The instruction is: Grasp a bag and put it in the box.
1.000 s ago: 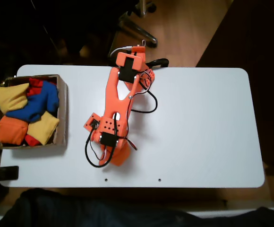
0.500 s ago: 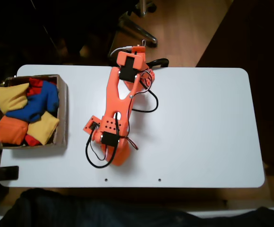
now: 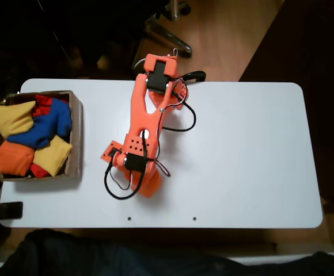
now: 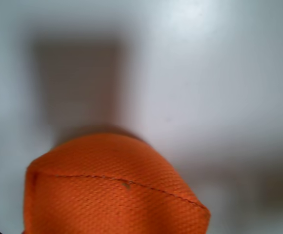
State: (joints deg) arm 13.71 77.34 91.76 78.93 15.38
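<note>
Wrist view: plump bright-orange fabric beanbag fills the bottom of frame w/ white table behind it. Jaws, most likely closed on the beanbag. Fixed view: orange arm folded mid-table, small brown cardboard box at left, packed w/ yellow, blue, orange bags.

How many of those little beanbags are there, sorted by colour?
Yellow beanbags: 2, in the box
Blue beanbag: 1, in the box
Orange beanbags: 2, one in the box, one on the table in the wrist view
Red beanbags: at least 1; two patches show, mostly buried
Total: at least 6
</note>
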